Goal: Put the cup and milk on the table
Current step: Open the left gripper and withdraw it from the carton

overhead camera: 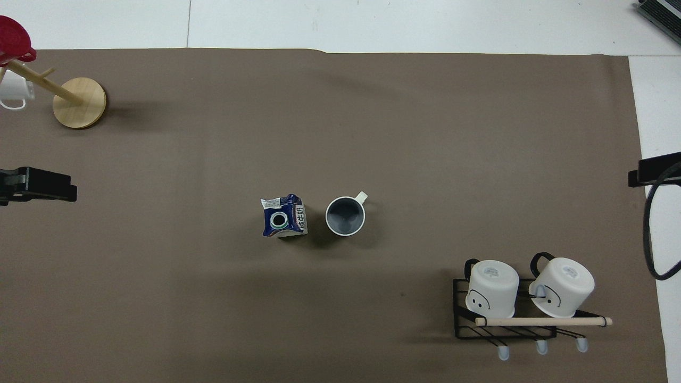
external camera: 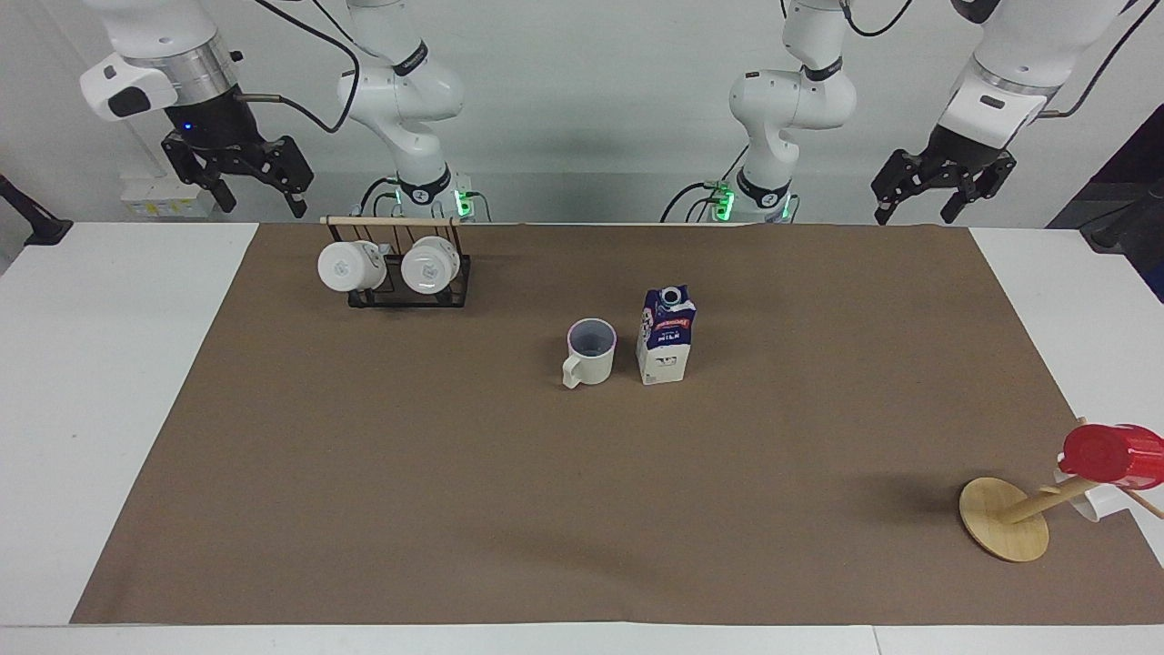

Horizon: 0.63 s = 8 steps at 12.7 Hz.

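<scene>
The cup stands upright on the brown sheet of the table, near the sheet's middle, with its handle turned away from the robots. The milk stands upright right beside it, toward the left arm's end. Both also show in the overhead view, the cup and the milk. My left gripper is open and empty, raised over the left arm's end of the table. My right gripper is open and empty, raised beside the mug rack. Both are well apart from the cup and the milk.
A black wire rack with two white mugs stands near the robots toward the right arm's end. A wooden mug tree with a red cup stands far from the robots at the left arm's end. A dark cable hangs by the right gripper.
</scene>
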Tool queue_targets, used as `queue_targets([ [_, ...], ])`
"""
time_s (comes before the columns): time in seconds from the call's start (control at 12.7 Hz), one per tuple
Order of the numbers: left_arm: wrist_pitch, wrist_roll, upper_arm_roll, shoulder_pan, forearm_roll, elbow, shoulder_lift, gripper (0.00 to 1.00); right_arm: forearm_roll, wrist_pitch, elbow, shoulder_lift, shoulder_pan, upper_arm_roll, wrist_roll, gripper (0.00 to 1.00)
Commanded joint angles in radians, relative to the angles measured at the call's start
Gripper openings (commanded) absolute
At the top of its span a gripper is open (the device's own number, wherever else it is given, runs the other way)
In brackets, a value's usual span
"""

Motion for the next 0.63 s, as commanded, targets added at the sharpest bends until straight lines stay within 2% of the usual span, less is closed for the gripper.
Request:
queue_targets([
  [0.0, -0.022, 0.026, -0.002, 0.011, 0.001, 0.021, 0.004, 1.00, -0.003, -0.010, -0.012, -0.015, -0.004, 0.001, 0.008, 1.00],
  [0.55, -0.025, 0.093, -0.008, 0.060, -0.002, 0.021, 0.006, 1.00, -0.003, -0.008, -0.012, -0.015, -0.003, 0.006, 0.006, 1.00],
])
